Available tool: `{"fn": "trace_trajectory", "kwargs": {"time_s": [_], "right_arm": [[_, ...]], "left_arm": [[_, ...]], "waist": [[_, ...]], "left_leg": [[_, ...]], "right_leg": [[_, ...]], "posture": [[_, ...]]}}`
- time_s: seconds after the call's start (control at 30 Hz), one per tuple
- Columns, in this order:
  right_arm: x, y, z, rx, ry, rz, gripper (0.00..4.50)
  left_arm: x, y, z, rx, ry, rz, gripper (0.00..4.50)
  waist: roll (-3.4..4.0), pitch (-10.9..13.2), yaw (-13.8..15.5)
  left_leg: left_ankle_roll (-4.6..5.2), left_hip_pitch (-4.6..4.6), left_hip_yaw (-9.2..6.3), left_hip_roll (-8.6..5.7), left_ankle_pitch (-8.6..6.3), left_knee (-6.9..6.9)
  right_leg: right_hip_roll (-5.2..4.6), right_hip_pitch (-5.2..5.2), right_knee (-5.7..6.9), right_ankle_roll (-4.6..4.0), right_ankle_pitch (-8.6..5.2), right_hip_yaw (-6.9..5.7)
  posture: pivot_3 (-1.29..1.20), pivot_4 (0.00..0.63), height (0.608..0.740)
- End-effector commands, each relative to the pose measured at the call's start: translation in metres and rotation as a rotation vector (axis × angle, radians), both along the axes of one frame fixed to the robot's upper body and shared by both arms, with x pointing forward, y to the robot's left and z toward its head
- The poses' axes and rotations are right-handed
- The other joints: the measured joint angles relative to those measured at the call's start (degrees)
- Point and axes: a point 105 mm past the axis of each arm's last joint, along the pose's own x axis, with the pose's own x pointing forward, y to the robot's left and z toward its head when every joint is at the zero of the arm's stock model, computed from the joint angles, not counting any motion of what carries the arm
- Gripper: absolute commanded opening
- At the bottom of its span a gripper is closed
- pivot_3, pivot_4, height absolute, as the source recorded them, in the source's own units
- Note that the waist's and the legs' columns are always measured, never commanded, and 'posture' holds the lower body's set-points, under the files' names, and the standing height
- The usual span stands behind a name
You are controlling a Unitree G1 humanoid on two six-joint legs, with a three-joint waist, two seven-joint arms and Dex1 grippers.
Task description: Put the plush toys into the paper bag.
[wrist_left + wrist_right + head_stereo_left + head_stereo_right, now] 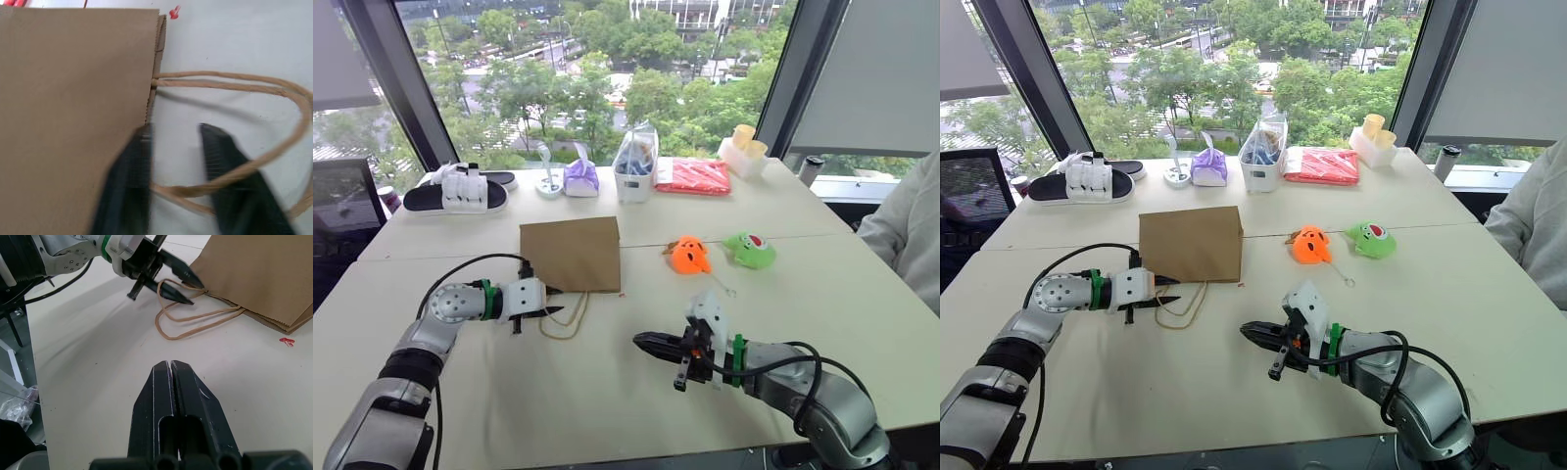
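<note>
Left gripper [178, 286]: at the open edge of the paper bag [572, 253], where the cord handles [274, 156] leave it. Both wrist views show a clear gap between its 2 fingers [128, 181], one against the bag's edge, the other under a handle cord; no firm hold on anything can be made out.
Right gripper [171, 372]: fingers pressed together, holding nothing, above bare table [607, 392] and pointing toward the bag.
Paper bag: plain brown, lying flat on the table, handle loops spread on the tabletop toward the robot.
Toys: orange toy [689, 255] and green toy [751, 249] lie side by side on the table, to the right of the bag and apart from it.
Far edge of table: black-and-white sandal [458, 192], purple pouch [580, 178], clear bag with blue contents [635, 162], red packet [693, 175].
Writing: none readable on the bag or elsewhere.
Left wrist view: a small red scrap [174, 11] on the table just past the bag's corner.
Right wrist view: the left gripper's fingers side-on at the bag.
Right edge of head views: a person's light sleeve [906, 230].
</note>
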Motion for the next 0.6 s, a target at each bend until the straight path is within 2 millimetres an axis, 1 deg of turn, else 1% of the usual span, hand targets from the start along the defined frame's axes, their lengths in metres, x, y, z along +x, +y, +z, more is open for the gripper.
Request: {"fn": "trace_trajectory", "kwargs": {"time_s": [0.03, 0.1, 0.2, 0.27, 0.37, 0.43, 0.47, 0.5, 0.6], "right_arm": [[0.0, 0.005, 0.008, 0.023, -0.05, 0.013, 0.0], [0.003, 0.008, 0.009, 0.03, -0.068, 0.005, 0.0], [0.013, 0.016, 0.013, 0.036, -0.116, -0.019, 0.0], [0.024, 0.024, 0.016, 0.025, -0.178, -0.048, 0.0], [0.042, 0.03, 0.014, -0.015, -0.253, -0.102, 0.0], [0.057, 0.032, 0.011, -0.047, -0.291, -0.151, 0.0], [0.064, 0.034, 0.011, -0.05, -0.309, -0.176, 0.0], [0.07, 0.037, 0.01, -0.048, -0.317, -0.195, 0.0], [0.084, 0.044, 0.008, -0.061, -0.35, -0.23, 0.0]], "left_arm": [[0.003, -0.003, 0.027, -0.116, 0.021, 0.022, 0.1], [0.005, -0.011, 0.038, -0.226, 0.11, 0.063, 0.1], [0.0, -0.031, 0.064, -0.381, 0.241, 0.084, 0.1], [-0.007, -0.047, 0.088, -0.471, 0.32, 0.07, 0.1], [-0.012, -0.059, 0.111, -0.542, 0.399, 0.088, 0.1], [-0.013, -0.062, 0.114, -0.524, 0.465, 0.134, 0.1], [-0.014, -0.065, 0.116, -0.527, 0.494, 0.144, 0.1], [-0.016, -0.066, 0.117, -0.528, 0.518, 0.147, 0.1], [-0.02, -0.071, 0.119, -0.553, 0.579, 0.149, 0.1]], "waist": [[0.0, 0.0, -0.02], [0.0, 0.0, -0.07], [-0.01, 0.0, -0.24], [-0.03, 0.01, -0.43], [-0.04, 0.01, -0.87], [-0.05, 0.0, -1.36], [-0.05, 0.0, -1.45], [-0.05, 0.0, -1.69], [-0.04, 0.0, -1.84]], "left_leg": [[0.02, 0.0, 0.0, 0.0, -0.01, 0.01], [0.09, -0.01, 0.0, 0.0, -0.05, 0.05], [0.23, -0.01, -0.02, -0.02, -0.13, 0.16], [0.24, 0.02, -0.02, -0.02, -0.14, 0.2], [0.22, 0.11, -0.06, -0.03, -0.13, 0.19], [0.11, 0.12, -0.12, -0.03, -0.06, 0.17], [-0.17, 0.14, -0.11, -0.03, 0.1, 0.15], [-0.24, 0.16, -0.11, -0.03, 0.14, 0.12], [-0.31, 0.17, -0.1, 0.03, 0.17, 0.05]], "right_leg": [[0.0, 0.0, 0.02, 0.0, 0.0, 0.0], [0.0, 0.0, 0.06, 0.0, 0.0, 0.0], [0.0, -0.01, 0.22, 0.01, -0.01, 0.01], [-0.01, -0.03, 0.39, 0.03, -0.02, 0.01], [0.0, -0.08, 0.59, 0.06, -0.06, 0.02], [0.04, -0.09, 0.64, 0.06, -0.06, 0.02], [0.05, -0.08, 0.63, 0.06, -0.06, 0.02], [0.05, -0.09, 0.63, 0.06, -0.06, 0.03], [0.13, -0.18, 0.66, 0.04, -0.06, 0.06]], "posture": [[0.0, 0.15, 0.74], [0.0, 0.15, 0.74], [0.0, 0.15, 0.74], [0.0, 0.15, 0.74], [0.0, 0.15, 0.74], [0.0, 0.15, 0.74], [0.0, 0.15, 0.74], [0.0, 0.15, 0.74], [0.0, 0.15, 0.74]]}}
